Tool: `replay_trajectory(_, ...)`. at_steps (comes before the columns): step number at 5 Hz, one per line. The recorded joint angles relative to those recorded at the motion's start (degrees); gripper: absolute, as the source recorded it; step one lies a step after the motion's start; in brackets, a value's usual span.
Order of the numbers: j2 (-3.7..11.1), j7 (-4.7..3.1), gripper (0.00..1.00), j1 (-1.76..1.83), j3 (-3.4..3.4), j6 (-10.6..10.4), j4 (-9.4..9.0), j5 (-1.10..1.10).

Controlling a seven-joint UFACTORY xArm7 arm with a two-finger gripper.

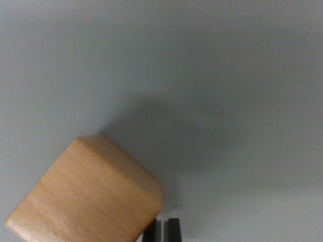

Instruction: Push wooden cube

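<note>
One wooden cube (86, 194), pale tan with fine straight grain, smooth faces, softened edges, turned corner-on at about seven o'clock of the wrist view. No lettering or label readable anywhere. Dark gripper (162, 230) tips at six o'clock, pressed nearly together (only a thin pale strip between), just beside the cube's lower right corner. Matte grey-blue tabletop (212, 70), soft shadow at centre.

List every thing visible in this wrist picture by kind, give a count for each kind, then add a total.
Wooden cube: 1
Gripper, dark fingertips closed together at the bottom edge: 1
Grey tabletop: 1
Total: 3
</note>
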Motion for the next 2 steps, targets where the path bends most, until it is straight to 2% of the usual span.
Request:
replay_trajectory(1, 1.48, 0.16, 1.0, 0.02, 0.13, 0.9, 2.4, 0.08)
replay_trajectory(2, 1.48, 0.16, 1.0, 0.02, 0.13, 0.9, 2.4, 0.08)
